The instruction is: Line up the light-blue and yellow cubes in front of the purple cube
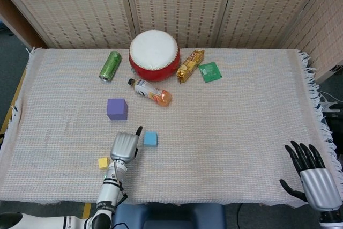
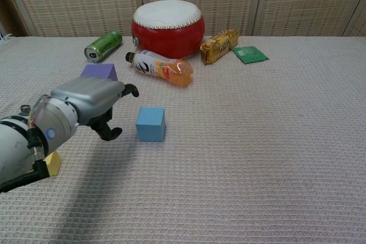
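The purple cube point(image 1: 117, 109) point(image 2: 99, 72) sits left of the table's middle. The light-blue cube point(image 1: 150, 139) point(image 2: 151, 123) lies nearer the front and a little to the right of it. The small yellow cube point(image 1: 103, 162) point(image 2: 52, 163) lies at the front left, partly hidden by my left arm in the chest view. My left hand point(image 1: 125, 145) point(image 2: 91, 105) hovers just left of the light-blue cube, fingers curled, one finger pointing forward, holding nothing. My right hand point(image 1: 310, 171) hovers above the table's front right edge with fingers spread and nothing in it.
Along the back stand a green can point(image 1: 110, 66) point(image 2: 103, 46), a red drum point(image 1: 154, 54) point(image 2: 168, 27), an orange drink bottle point(image 1: 150, 91) point(image 2: 160, 67) lying down, a gold snack pack point(image 1: 191, 65) point(image 2: 219, 45) and a green sachet point(image 1: 210, 72) point(image 2: 250, 54).
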`<action>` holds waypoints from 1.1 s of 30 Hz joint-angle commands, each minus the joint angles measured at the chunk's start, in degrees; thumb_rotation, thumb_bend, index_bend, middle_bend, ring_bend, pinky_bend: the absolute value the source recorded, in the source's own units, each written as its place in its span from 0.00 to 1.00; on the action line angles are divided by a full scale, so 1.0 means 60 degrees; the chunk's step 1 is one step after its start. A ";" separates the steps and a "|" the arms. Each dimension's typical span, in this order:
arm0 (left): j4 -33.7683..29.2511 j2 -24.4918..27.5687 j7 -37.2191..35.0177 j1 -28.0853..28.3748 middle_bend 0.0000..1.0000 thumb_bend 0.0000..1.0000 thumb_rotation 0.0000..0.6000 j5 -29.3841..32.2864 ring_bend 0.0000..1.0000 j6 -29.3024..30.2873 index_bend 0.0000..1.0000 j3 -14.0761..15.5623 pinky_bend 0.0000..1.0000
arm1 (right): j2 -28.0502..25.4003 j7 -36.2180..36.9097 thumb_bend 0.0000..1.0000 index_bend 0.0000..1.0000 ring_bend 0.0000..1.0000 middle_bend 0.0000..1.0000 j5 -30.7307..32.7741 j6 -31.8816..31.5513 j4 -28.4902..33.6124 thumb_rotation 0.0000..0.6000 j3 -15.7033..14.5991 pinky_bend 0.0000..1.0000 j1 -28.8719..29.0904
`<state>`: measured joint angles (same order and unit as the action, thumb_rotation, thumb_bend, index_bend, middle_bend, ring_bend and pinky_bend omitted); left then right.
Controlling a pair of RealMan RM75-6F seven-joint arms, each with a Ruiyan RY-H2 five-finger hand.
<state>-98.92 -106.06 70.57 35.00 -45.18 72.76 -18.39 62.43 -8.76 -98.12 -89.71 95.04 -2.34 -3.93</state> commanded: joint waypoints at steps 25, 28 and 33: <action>0.2168 -0.0972 -0.1419 0.1355 1.00 0.40 1.00 -0.0260 1.00 -0.0286 0.27 0.0832 1.00 | -0.0229 -0.0062 0.03 0.00 0.00 0.00 0.0464 0.0330 0.0221 0.77 -0.0082 0.00 0.0127; 0.2338 -0.1030 -0.1595 0.1408 1.00 0.40 1.00 -0.0460 1.00 -0.0243 0.33 0.0891 1.00 | -0.0263 -0.0055 0.03 0.00 0.00 0.00 0.0461 0.0325 0.0251 0.78 -0.0100 0.00 0.0127; 0.2486 -0.1014 -0.1902 0.1388 1.00 0.40 1.00 -0.0685 1.00 -0.0182 0.44 0.0985 1.00 | -0.0289 -0.0063 0.03 0.00 0.00 0.00 0.0485 0.0354 0.0271 0.77 -0.0128 0.00 0.0133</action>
<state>-84.10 -112.19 59.30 43.35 -49.17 71.58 -12.58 60.70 -9.12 -95.25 -87.64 96.64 -3.09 -3.15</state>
